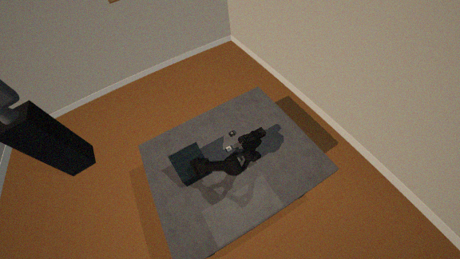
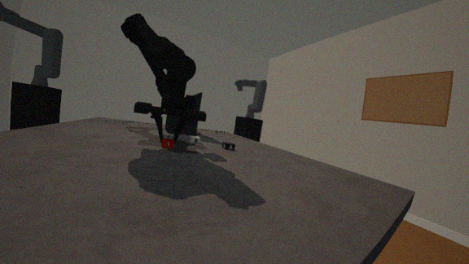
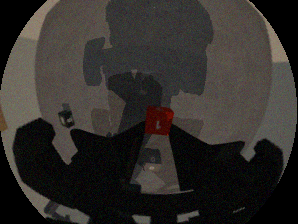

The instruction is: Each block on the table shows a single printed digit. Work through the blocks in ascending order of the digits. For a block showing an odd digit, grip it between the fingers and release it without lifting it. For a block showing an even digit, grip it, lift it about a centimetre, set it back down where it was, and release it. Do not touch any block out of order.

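Observation:
A red block [image 2: 168,143] [image 3: 159,120] sits on the table; its printed digit looks like a 1. My gripper [image 2: 168,141] [image 3: 157,124] is low over the table, shut on the red block, with one fingertip against each side. The arm hides this block in the top view. A dark block [image 1: 232,133] [image 2: 229,146] [image 3: 66,118] stands apart, its digit too small to read. A pale block [image 1: 228,149] [image 2: 195,139] stands behind the red one in the exterior view, its digit unclear. A greyish block [image 3: 151,156] shows between the fingers in the wrist view.
The grey table [image 1: 255,100] [image 2: 285,195] carries the arm's dark base [image 1: 185,164]. The arm's shadow falls across the table around the blocks. A black pedestal [image 1: 52,140] stands off the table, and more arms on pedestals stand in the background of the exterior view.

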Motion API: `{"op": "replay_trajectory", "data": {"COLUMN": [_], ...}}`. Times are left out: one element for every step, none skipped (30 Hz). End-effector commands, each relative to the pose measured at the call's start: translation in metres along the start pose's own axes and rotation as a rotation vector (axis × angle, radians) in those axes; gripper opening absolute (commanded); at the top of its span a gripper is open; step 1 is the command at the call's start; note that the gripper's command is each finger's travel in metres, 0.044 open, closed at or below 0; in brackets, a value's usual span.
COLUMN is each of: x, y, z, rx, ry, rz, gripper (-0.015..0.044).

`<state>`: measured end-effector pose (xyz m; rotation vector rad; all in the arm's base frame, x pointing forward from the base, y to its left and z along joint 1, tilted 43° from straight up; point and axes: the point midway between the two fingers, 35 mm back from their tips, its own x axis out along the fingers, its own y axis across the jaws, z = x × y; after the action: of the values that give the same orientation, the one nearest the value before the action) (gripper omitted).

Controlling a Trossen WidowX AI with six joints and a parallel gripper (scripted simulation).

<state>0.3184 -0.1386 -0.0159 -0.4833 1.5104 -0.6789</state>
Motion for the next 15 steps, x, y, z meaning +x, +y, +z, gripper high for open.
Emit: {"op": "replay_trajectory", "data": {"x": [0.001, 0.001, 0.001, 0.001, 0.001, 0.001, 0.001, 0.001, 0.001, 0.001, 0.001, 0.001, -0.002, -0.011, -0.024], "y": [0.000, 0.000, 0.000, 0.000, 0.000, 0.000, 0.000, 0.000, 0.000, 0.000, 0.000, 0.000, 0.000, 0.000, 0.000], "z": [-0.001, -0.001, -0.001, -0.001, -0.001, -0.001, -0.001, -0.001, -0.001, -0.001, -0.001, -0.001, 0.000, 0.000, 0.000], "rx": [-0.004, -0.004, -0.004, -0.004, -0.004, -0.004, -0.004, -0.004, -0.004, -0.004, -0.004, -0.004, -0.004, -0.004, -0.004], "ry": [0.002, 0.002, 0.002, 0.002, 0.002, 0.002, 0.002, 0.002, 0.002, 0.002, 0.002, 0.002, 0.002, 0.002, 0.002], "rz": [-0.002, -0.002, -0.002, -0.002, -0.002, -0.002, -0.002, -0.002, -0.002, -0.002, -0.002, -0.002, -0.002, -0.001, -0.001], "gripper": [0.0199, 0.0225, 0.0251, 0.0278, 0.0304, 0.0330, 0.0356, 0.0383, 0.0400, 0.0400, 0.0400, 0.0400, 0.0400, 0.0400, 0.0400]}}
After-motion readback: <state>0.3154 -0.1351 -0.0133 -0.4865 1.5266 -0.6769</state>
